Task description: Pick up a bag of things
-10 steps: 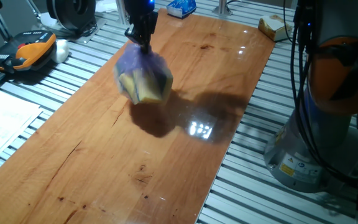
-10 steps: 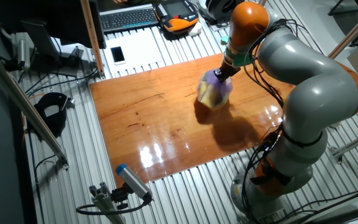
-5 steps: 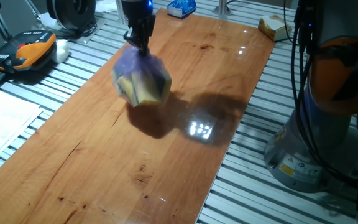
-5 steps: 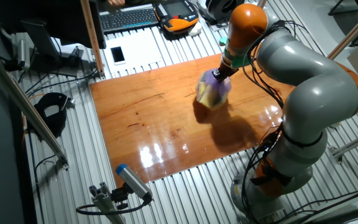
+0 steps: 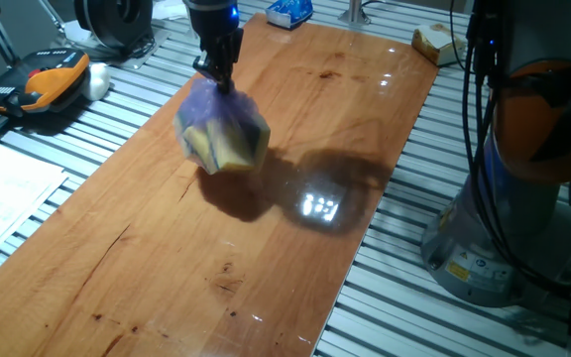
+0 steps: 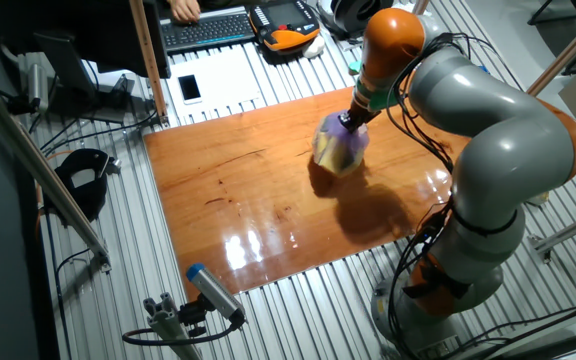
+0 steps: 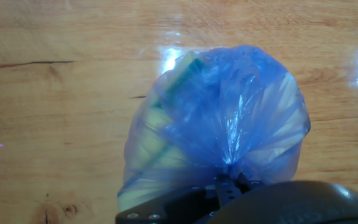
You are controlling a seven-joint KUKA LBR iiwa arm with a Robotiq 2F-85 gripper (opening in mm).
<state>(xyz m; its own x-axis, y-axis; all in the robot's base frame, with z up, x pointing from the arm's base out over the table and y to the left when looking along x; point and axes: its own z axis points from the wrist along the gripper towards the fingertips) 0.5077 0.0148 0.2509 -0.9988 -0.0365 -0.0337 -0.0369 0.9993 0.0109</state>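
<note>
The bag of things (image 5: 222, 135), pinched only at its gathered neck by the closed gripper (image 5: 217, 77) and hung clear of the bench (image 5: 295, 228) in the upper left of the frame, could be lost if the thin plastic slips or tears, the arm being reached downward from above.

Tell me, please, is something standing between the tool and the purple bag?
Nothing visible does. The tool is shut on the gathered top of the purple bag, which hangs above the wooden table.
</note>
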